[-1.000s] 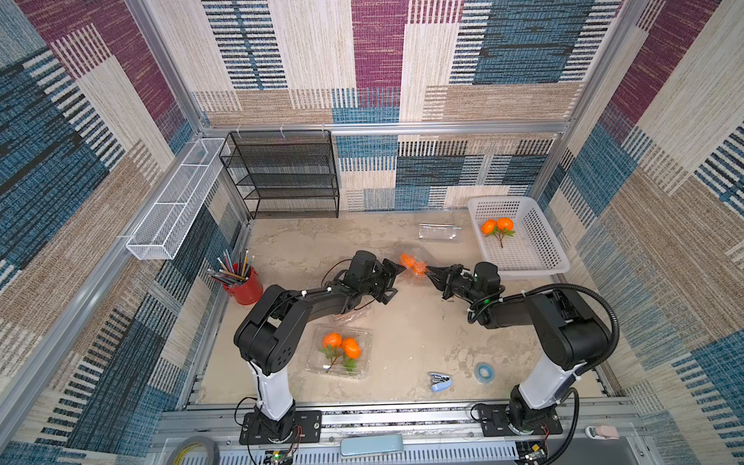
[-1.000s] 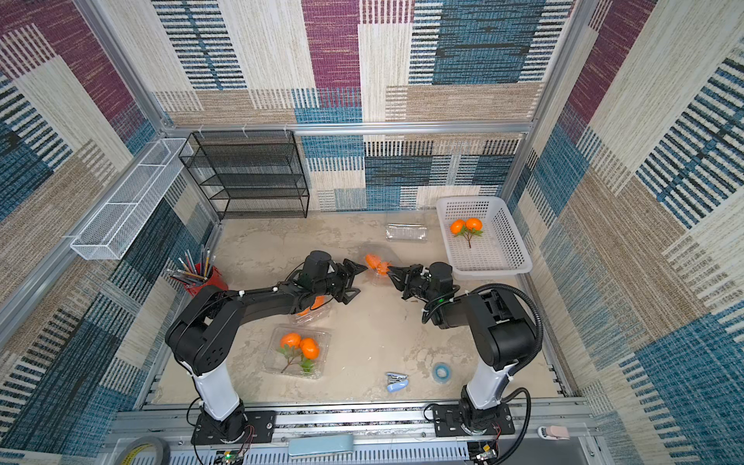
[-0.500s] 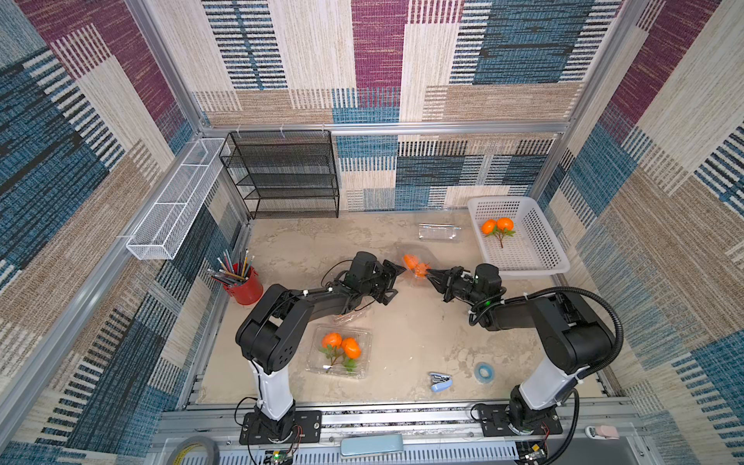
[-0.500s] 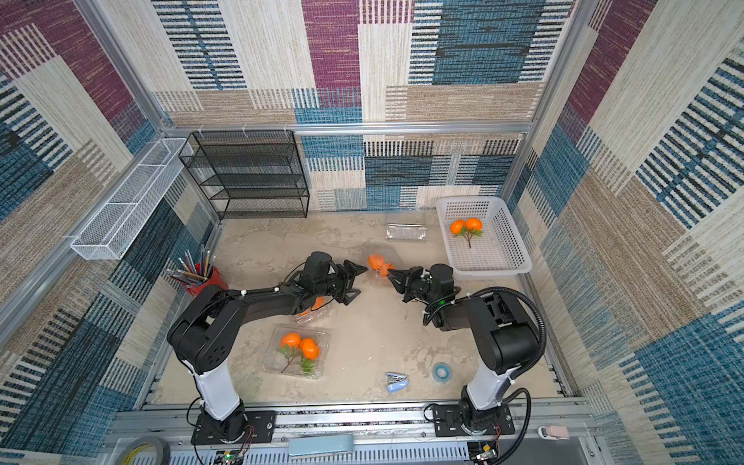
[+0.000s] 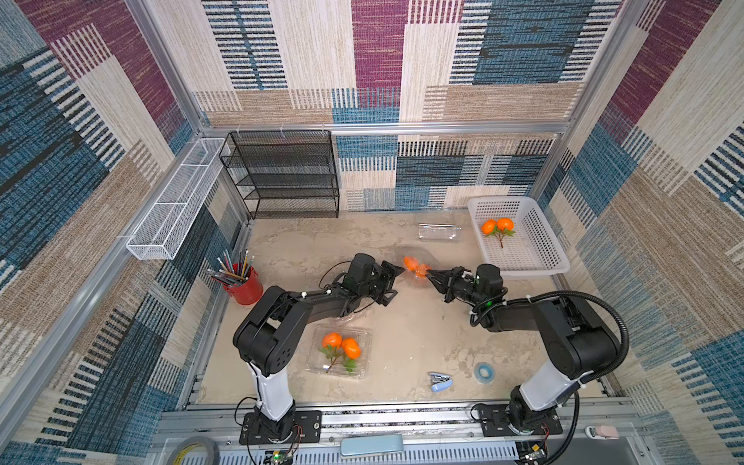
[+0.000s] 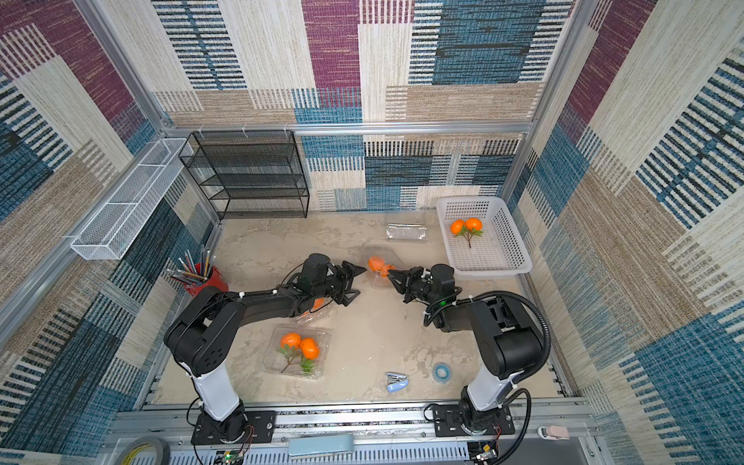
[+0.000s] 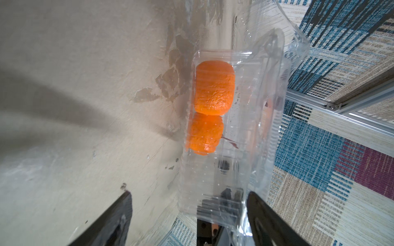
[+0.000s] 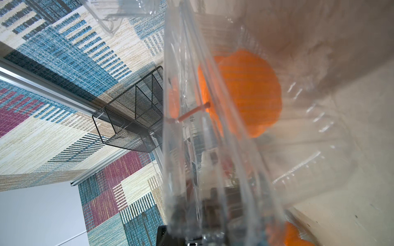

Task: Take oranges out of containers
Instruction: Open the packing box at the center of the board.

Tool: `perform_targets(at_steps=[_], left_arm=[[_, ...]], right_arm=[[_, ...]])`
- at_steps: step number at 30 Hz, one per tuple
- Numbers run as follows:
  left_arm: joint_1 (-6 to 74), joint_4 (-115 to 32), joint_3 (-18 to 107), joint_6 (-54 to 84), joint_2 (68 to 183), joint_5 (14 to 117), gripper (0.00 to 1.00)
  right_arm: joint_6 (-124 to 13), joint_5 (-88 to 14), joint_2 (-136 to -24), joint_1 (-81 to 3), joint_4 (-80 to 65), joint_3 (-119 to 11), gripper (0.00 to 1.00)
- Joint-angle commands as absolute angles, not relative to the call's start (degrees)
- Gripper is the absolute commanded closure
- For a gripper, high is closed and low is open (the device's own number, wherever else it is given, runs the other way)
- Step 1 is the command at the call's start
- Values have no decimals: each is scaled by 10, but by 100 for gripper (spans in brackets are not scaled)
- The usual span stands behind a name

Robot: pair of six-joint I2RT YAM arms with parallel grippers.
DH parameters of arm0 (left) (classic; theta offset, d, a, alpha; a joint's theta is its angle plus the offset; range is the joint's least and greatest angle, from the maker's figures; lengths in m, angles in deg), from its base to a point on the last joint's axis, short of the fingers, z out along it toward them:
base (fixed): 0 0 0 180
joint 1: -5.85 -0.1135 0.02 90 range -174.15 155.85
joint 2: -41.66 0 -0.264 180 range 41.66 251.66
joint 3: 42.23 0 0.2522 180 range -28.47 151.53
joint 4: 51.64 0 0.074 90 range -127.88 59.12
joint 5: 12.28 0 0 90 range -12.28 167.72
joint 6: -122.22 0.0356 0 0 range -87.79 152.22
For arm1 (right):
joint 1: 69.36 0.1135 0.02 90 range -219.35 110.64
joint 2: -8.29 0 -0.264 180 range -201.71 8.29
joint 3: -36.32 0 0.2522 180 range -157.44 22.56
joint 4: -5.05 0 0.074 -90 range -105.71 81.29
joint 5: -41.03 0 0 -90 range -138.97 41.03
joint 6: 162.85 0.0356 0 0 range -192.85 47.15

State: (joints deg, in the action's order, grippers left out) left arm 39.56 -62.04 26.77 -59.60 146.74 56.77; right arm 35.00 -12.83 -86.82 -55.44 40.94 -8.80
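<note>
A clear container (image 5: 416, 253) (image 6: 378, 255) holding two oranges (image 5: 414, 266) hangs tilted above the table between my two arms. My right gripper (image 5: 429, 274) (image 6: 391, 274) is shut on its edge; in the right wrist view the plastic (image 8: 213, 149) hides the fingers and one orange (image 8: 249, 93) shows through it. My left gripper (image 5: 396, 284) (image 7: 189, 215) is open, with the container's near end (image 7: 215, 204) between its fingers (image 7: 266, 221) and the two oranges (image 7: 214, 89) beyond. A shut container (image 5: 340, 352) near the front holds two oranges (image 5: 342, 345). Another container (image 6: 316, 310) lies under my left arm.
An empty clear container (image 5: 439, 232) lies at the back next to a white basket (image 5: 539, 249) holding two oranges (image 5: 497, 226). A red pencil cup (image 5: 243, 286) is at the left and a black mesh rack (image 5: 290, 177) at the back. A blue stapler (image 5: 439, 381) and tape roll (image 5: 482, 371) lie near the front.
The right gripper and the container it holds have shifted only very slightly. The left arm has hardly moved and its jaws stay open.
</note>
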Motion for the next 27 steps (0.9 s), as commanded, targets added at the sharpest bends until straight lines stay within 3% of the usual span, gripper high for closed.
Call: perform_targets(at_steps=[1, 27], left_arm=[[397, -640, 273, -598, 1470, 574, 15], [397, -665, 266, -610, 1479, 577, 16]], right_arm=[[329, -114, -862, -555, 391, -100, 83], [312, -82, -849, -550, 365, -118, 85]])
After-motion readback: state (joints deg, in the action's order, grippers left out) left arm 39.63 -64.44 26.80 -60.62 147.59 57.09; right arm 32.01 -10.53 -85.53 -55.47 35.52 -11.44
